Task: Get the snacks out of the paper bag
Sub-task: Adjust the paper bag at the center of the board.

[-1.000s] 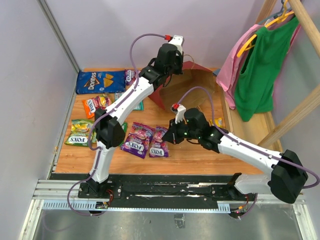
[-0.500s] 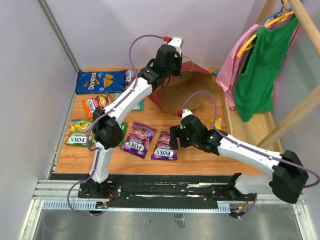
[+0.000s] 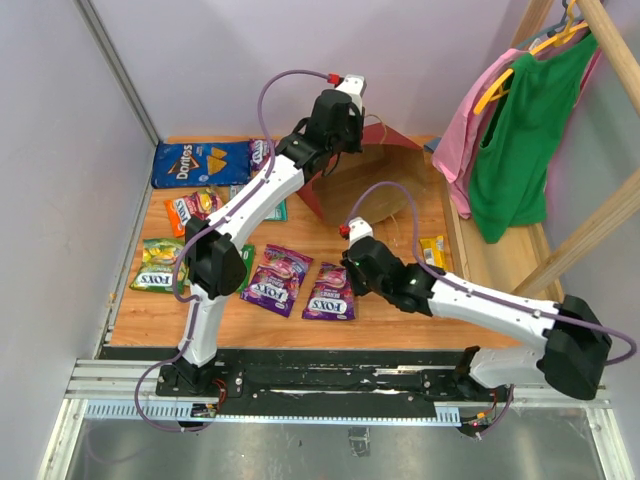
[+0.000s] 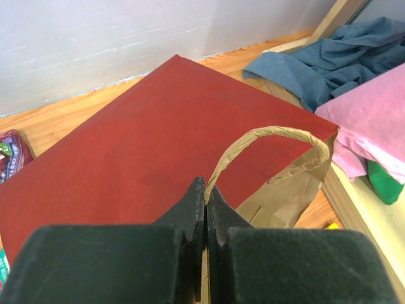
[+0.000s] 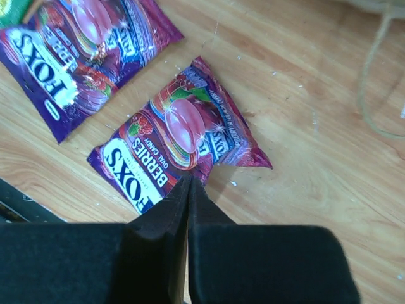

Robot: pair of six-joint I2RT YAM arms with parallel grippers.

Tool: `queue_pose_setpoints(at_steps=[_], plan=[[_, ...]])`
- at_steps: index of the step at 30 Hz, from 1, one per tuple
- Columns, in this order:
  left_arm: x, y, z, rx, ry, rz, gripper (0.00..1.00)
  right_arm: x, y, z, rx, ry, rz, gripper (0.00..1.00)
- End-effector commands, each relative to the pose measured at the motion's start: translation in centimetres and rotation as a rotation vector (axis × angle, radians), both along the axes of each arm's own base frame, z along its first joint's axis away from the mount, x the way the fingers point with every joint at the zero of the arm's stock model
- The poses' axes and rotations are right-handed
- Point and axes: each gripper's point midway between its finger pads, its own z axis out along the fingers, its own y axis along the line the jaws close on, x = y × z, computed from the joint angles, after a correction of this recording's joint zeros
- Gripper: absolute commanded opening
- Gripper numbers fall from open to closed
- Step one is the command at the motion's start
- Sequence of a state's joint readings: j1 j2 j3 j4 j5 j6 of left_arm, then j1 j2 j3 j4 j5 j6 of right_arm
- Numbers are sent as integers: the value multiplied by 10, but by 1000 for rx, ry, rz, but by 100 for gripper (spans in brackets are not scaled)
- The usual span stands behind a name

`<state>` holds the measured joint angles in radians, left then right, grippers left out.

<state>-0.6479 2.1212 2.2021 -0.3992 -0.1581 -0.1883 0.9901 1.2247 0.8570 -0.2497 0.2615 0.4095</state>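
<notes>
The paper bag (image 3: 325,195), red outside and brown inside (image 3: 385,180), lies at the back with its mouth to the right. My left gripper (image 3: 345,140) is shut on its twisted paper handle (image 4: 266,136), above the red side (image 4: 126,139); its tips (image 4: 207,190) pinch the loop. My right gripper (image 3: 345,272) is shut, low over the table, tips (image 5: 188,180) above the near edge of a purple Fox's candy packet (image 5: 171,139) that lies flat (image 3: 330,292). A second Fox's packet (image 5: 76,57) lies beside it (image 3: 275,278).
A blue Doritos bag (image 3: 203,163), an orange packet (image 3: 190,207) and a green packet (image 3: 160,265) lie at the left. A yellow bar (image 3: 433,250) lies right of the bag. Green (image 3: 515,150) and pink (image 3: 462,150) clothes hang on a wooden rack (image 3: 590,230) at the right.
My right gripper moved the Fox's packet slightly right and toward the front, then swung its wrist back toward the bag. The left gripper stayed on the handle.
</notes>
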Motion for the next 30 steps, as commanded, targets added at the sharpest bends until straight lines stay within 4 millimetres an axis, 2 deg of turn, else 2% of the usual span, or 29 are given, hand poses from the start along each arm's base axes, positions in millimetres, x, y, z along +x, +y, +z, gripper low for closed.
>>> queue_pose_setpoints(at_steps=[1, 3, 6, 10, 13, 16, 18, 23, 25, 27, 30], plan=[[-4, 9, 28, -32, -41, -3, 1, 3, 29, -22, 42, -17, 121, 1], [-4, 8, 25, -30, -33, -7, 1, 5, 42, -36, 107, 6, 162, 1], [-4, 11, 22, -17, -26, -6, 1, 3, 43, -70, 147, 111, 152, 1], [-3, 20, 18, -2, -23, 6, 1, -13, 23, -116, 95, 195, 121, 1], [-3, 22, 15, -11, -15, 3, 1, -16, 15, -130, 53, 218, 101, 1], [-4, 21, 16, -17, -15, -5, 1, -11, 16, -118, 44, 197, 104, 1], [-4, 20, 16, -18, -13, -7, 0, -4, 20, -94, 59, 156, 106, 1], [-4, 21, 20, -22, -18, -8, 1, 10, 30, -13, 150, 18, 122, 1], [-5, 21, 20, -24, -16, -9, 1, 12, 33, 4, 177, -9, 130, 1], [-5, 21, 20, -24, -14, -10, 1, 15, 33, 2, 173, -16, 127, 1], [-8, 19, 19, -27, -13, -28, 1, 13, 27, -37, 131, 51, 107, 1]])
